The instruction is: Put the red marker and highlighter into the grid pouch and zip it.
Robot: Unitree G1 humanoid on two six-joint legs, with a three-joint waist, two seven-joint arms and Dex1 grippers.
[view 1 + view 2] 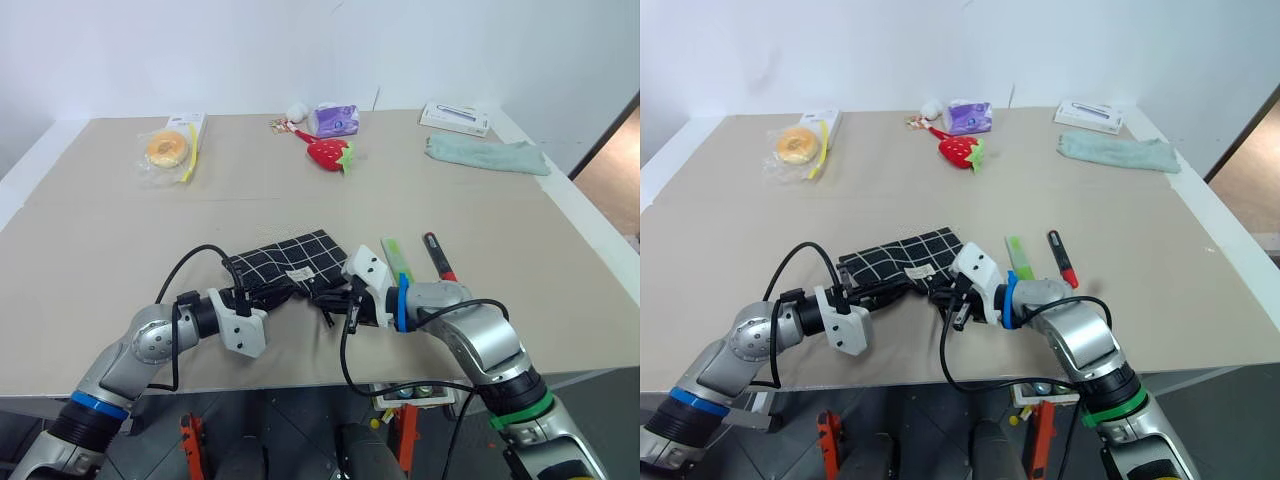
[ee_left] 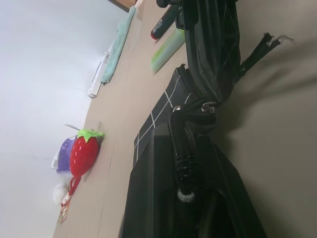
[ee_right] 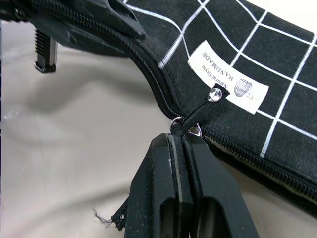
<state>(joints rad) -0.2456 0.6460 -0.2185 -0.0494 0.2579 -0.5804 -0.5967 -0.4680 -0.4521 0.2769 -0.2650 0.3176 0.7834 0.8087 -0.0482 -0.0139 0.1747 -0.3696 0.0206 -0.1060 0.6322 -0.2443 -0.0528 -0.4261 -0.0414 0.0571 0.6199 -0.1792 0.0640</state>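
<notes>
Progress: early stage, by my reading. The red marker (image 1: pixel 438 256) and the highlighter (image 1: pixel 396 259) lie side by side on the bare table (image 1: pixel 120 240), just beside the grid pouch (image 1: pixel 290 258) and outside it; filling and zipping remain to be done.

Grid pouch: flat rectangle of soft black fabric, white grid lines, small white sewn label reading "HANDMADE", coil zipper along the near edge, metal slider with a black cord pull (image 3: pixel 205 106). It lies near the table's front edge, between the two arms, its near side lifted and rumpled.

Left gripper (image 1: pixel 262 297): jaws closed on the pouch's near-left end. Right gripper (image 3: pixel 182 144): fingers pressed together on the zipper pull, right at the slider.

Red marker: slim, smooth plastic, black barrel, red end. Highlighter: flat, lime-green, wider stick.

Table: matte beige sheet. Far side: glossy strawberry toy (image 1: pixel 330 153), wrapped doughnut (image 1: pixel 164 150), purple packet (image 1: pixel 334 120), folded pale-green cloth (image 1: pixel 487 154), white box (image 1: pixel 455 118).
</notes>
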